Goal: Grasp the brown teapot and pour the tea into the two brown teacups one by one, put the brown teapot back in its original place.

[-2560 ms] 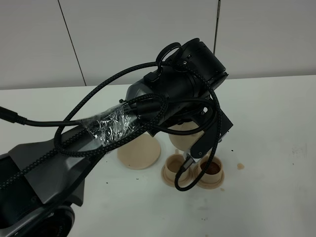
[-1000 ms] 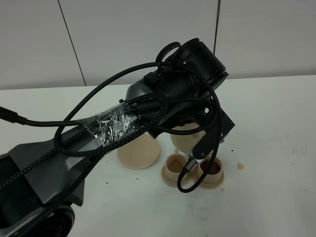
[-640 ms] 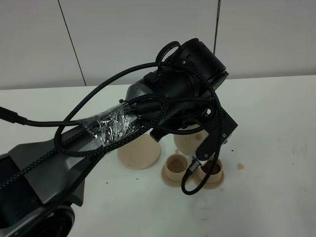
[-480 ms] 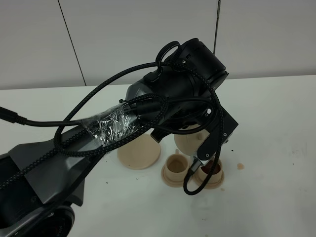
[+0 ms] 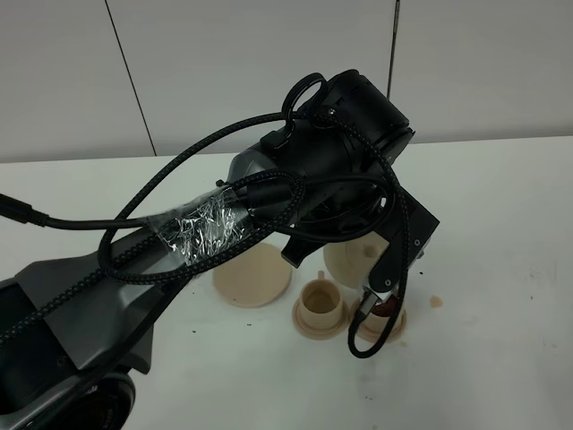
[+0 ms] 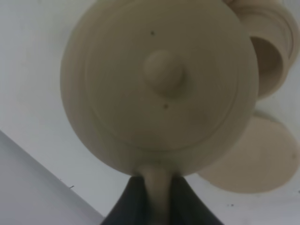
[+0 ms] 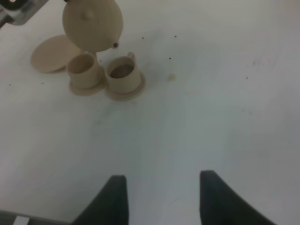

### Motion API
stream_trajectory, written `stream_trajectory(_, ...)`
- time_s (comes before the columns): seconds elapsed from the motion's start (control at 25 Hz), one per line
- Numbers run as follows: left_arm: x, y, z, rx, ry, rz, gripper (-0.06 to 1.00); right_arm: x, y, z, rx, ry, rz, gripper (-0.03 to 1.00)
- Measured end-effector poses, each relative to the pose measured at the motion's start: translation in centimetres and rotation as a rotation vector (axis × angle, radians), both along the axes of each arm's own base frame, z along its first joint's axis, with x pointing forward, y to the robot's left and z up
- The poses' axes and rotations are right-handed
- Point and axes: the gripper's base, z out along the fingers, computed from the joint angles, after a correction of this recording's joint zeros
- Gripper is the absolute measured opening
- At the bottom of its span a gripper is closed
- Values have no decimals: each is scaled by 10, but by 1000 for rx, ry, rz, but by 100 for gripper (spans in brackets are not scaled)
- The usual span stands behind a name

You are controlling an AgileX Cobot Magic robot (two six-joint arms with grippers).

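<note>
Starting at the left of the group, well in from the far edge of the tabletop (image 5: 501, 224), the large saucer (image 5: 252, 279) lies bare, so the pot's resting place is free for the return. Just to its right the left teacup (image 5: 320, 303) stands on its small saucer and looks dry inside.

Above and slightly behind the two cups hangs the brown teapot (image 5: 351, 260), clear of the tabletop. The left pincer (image 6: 157, 199) is clamped on its loop handle, with the lid knob facing the left wrist camera.

Over the last few seconds the wrist has slid rightward and rolled further. The pot now sits more over the right teacup (image 7: 123, 71) than it did, and a loop of black cable (image 5: 362, 351) has swung across that cup in the high view.

In the right wrist view the pot is tipped well over. A small dark spot at its lower edge, likely the spout mouth, is above the right cup, which holds dark tea. I judge the first pour to be under way or just ending, though I cannot tell whether tea is flowing. The left teacup needs filling next, then the pot goes back to the large saucer.

Right of the cups a small brown stain (image 5: 436, 302) marks the tabletop. Over the near part of the tabletop, well apart from the tea set, the right pincer (image 7: 161, 180) hangs with its jaws spread and nothing between them.
</note>
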Motion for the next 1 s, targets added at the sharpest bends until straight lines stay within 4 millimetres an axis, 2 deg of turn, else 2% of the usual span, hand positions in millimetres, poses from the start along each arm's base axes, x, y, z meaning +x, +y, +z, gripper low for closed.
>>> stream_trajectory(1.0, 8, 10, -3, -102, 56, 128, 17, 0, 0, 0, 0, 0, 0, 35)
